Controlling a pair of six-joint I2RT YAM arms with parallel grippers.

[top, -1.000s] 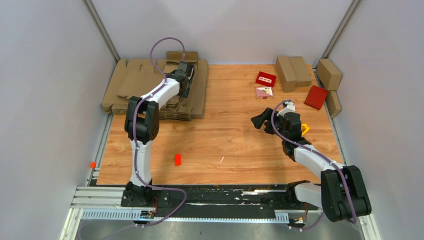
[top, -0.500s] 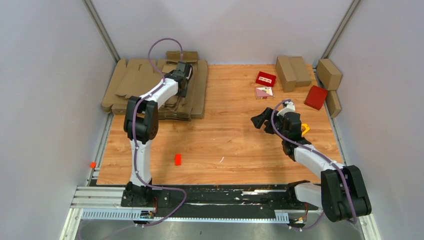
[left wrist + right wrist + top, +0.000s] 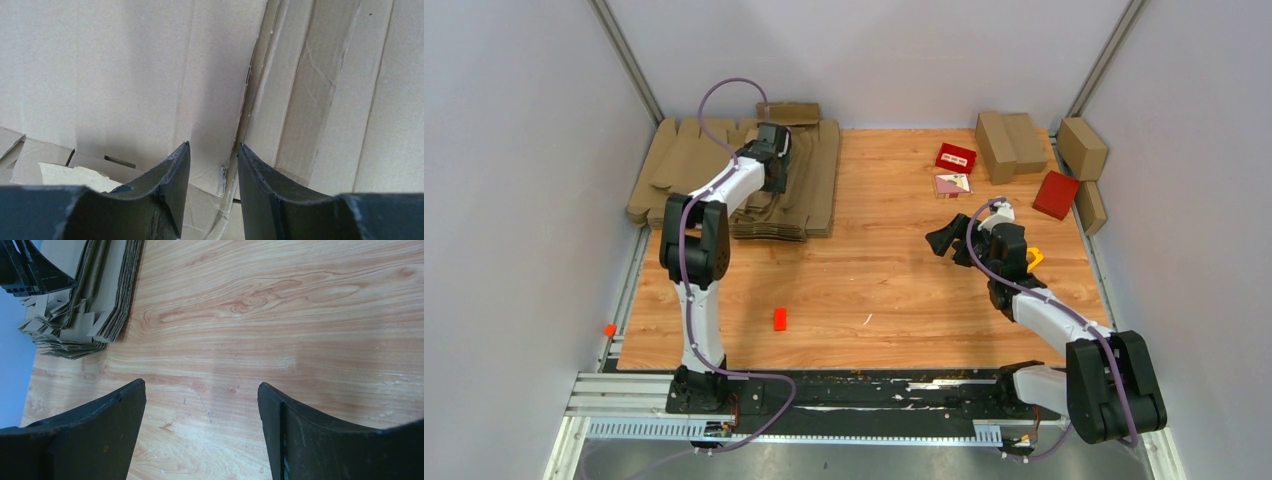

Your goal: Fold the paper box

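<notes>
The left gripper (image 3: 213,146) is down on the stack of flat paper box blanks (image 3: 814,195) at the far-left corner of the wooden table (image 3: 894,270). Its jaws are half closed astride the edge of a top sheet, seemingly to peel one off, though I cannot tell whether it actually pinches the cardboard. The right gripper (image 3: 201,385) hovers wide open and empty mid-table, probably waiting to receive a sheet.

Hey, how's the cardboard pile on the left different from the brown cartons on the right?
The pile is flat cut-out sheets with flaps showing; the cartons are folded into closed oblong blocks. The pile lies at the far left; the cartons at the far right. The left gripper is at the pile; no gripper is near the cartons. Both are plain brown cardboard.
</notes>
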